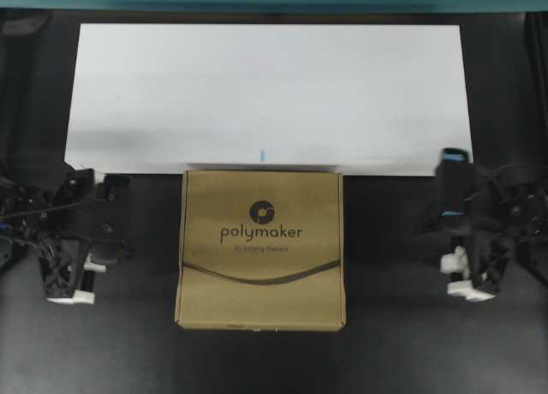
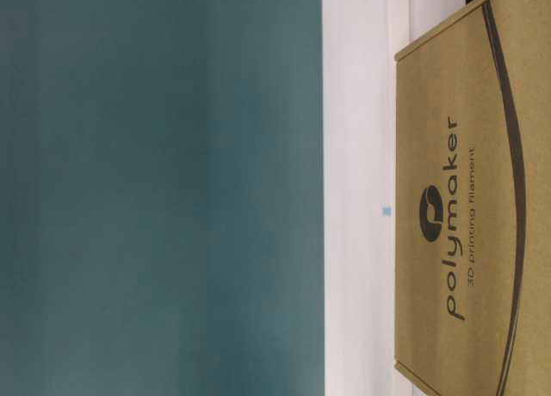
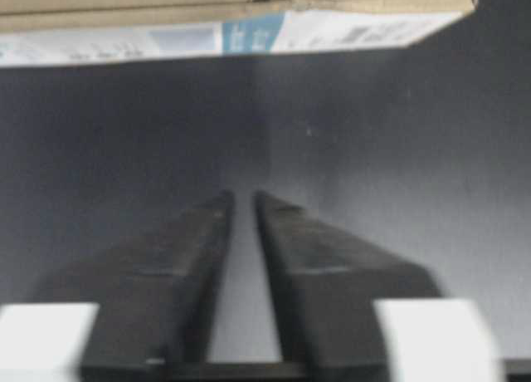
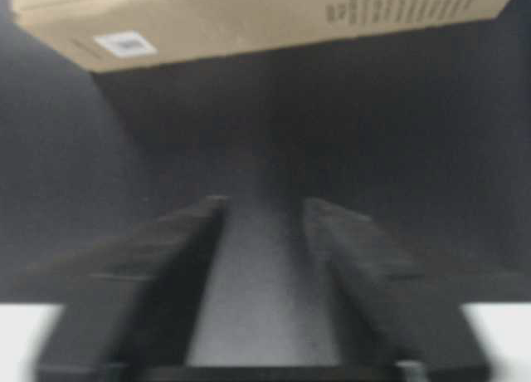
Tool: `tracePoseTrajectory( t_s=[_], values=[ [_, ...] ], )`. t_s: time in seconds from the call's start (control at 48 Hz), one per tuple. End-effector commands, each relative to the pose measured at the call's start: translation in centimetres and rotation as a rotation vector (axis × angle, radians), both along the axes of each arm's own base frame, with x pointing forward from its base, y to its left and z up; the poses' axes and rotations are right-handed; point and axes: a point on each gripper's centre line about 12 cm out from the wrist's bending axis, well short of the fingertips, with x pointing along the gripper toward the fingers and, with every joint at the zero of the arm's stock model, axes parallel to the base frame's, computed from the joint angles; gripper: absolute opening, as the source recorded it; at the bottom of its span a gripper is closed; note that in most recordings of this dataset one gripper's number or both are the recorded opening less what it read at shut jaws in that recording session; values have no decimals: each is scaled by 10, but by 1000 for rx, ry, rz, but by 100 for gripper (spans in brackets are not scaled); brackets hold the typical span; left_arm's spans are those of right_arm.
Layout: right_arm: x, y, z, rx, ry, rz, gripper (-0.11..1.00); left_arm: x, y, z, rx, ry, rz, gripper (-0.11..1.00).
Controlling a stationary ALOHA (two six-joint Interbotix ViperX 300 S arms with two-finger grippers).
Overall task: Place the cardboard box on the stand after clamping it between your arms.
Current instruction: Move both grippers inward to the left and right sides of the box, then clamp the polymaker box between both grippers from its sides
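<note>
Before the stand (image 1: 265, 94), cardboard box (image 1: 261, 250) logo-upright.

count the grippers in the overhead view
2. The left gripper hangs over the dark table left of the box; the right gripper sits to the box's right. Neither touches the box, and none seems hidden.

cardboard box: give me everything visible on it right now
The cardboard box is square, flat and brown, and looks like plain corrugated card. Its top carries a dark round logo, the word "polymaker", a smaller line of print and a curved dark line. One side bears a white and blue label, another a small white sticker and black print. It lies flat on the dark table, its far edge at the stand, not on it. Both grippers stand apart from it.
</note>
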Motion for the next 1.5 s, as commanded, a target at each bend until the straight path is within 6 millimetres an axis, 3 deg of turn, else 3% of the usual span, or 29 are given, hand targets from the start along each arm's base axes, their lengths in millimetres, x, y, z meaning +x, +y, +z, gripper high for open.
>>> tracePoseTrajectory(
  t_s=[0.0, 0.104, 0.167, 0.229, 0.458, 0.77, 0.958, 1.249, 1.478],
  values=[
    [9, 2, -14, -11, 59, -1, 59, 8, -2, -2, -2, -21, -6, 28],
    [19, 4, -28, -33, 108, 8, 82, 13, -3, -14, -1, 3, -4, 60],
    [27, 4, -34, -45, 124, 12, 84, 17, -3, -22, 3, 31, -2, 76],
    [35, 3, -40, -51, 132, 10, 83, 20, -3, -30, 6, 53, -1, 85],
    [65, 1, -56, -55, 110, -5, 82, 41, -1, -49, 11, 81, 14, 80],
    [87, 3, -80, -81, 127, 22, 82, 70, -1, -64, 13, 98, 24, 80],
    [103, 4, -77, -94, 102, 41, 82, 77, 1, -62, 12, 81, 27, 80],
    [110, 2, -73, -90, 92, 29, 82, 80, 1, -58, 5, 63, 33, 80],
    [113, 2, -50, -86, 68, 24, 82, 82, 1, -43, 4, 29, 30, 79]
  ],
)
